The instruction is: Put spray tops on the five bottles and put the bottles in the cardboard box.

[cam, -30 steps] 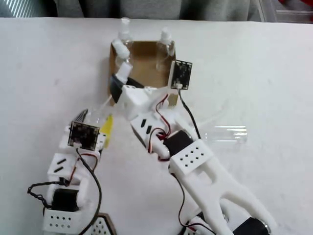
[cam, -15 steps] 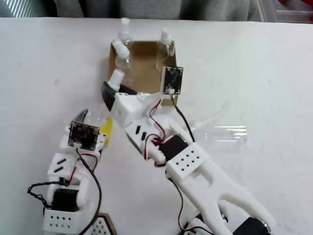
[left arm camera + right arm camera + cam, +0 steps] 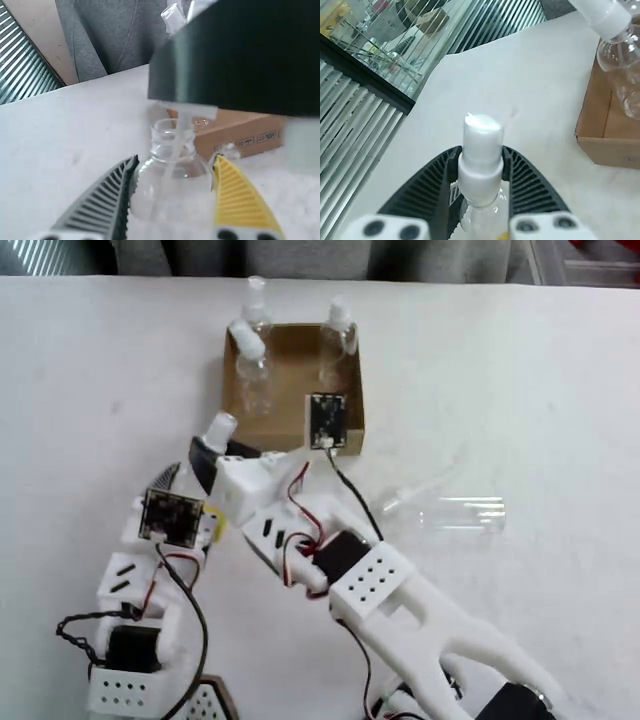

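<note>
Left gripper (image 3: 176, 165) is clamping the clear bottle (image 3: 170, 187) upright near the cardboard box (image 3: 295, 375). Right gripper (image 3: 480, 156) is pinching the spray top (image 3: 481, 137) just over its neck, dip tube reaching inside.

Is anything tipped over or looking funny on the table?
Yes. One clear bottle lies on its side on the table, apart from the cardboard box, with no spray top on. A loose spray top seems to lie beside it.
</note>
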{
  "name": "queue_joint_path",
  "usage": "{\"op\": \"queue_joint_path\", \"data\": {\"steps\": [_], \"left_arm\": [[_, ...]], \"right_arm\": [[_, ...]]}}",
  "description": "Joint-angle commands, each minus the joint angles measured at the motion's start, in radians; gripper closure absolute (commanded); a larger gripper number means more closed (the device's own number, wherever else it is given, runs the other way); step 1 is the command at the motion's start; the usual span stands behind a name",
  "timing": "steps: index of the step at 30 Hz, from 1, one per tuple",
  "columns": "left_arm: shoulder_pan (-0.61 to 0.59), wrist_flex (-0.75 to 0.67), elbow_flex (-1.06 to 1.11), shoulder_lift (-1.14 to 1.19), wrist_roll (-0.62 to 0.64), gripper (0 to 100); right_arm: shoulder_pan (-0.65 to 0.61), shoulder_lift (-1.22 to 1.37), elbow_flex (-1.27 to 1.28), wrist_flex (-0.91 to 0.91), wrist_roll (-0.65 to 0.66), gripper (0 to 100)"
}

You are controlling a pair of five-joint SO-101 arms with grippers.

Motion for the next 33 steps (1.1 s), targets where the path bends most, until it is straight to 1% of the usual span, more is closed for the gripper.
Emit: {"op": "queue_joint_path", "data": {"steps": [1,7,12,21,26,33], "left_arm": [[0.002,-0.008,0.002,-0.016,0.012,90],[0.002,-0.008,0.002,-0.016,0.012,90],[0.002,-0.008,0.002,-0.016,0.012,90],[0.002,-0.008,0.002,-0.016,0.012,90],[0.002,0.008,0.002,-0.016,0.012,90],[0.001,0.008,0.002,-0.016,0.012,90]], "right_arm": [[-0.021,-0.004,-0.011,-0.019,0.002,98.1],[-0.021,-0.004,-0.011,-0.019,0.002,98.1],[-0.041,-0.004,-0.006,-0.021,0.091,98.1],[-0.042,-0.004,-0.006,-0.021,0.104,98.1],[-0.045,-0.005,-0.006,-0.021,0.198,98.1],[-0.047,-0.012,-0.006,-0.013,0.275,98.1]]}}
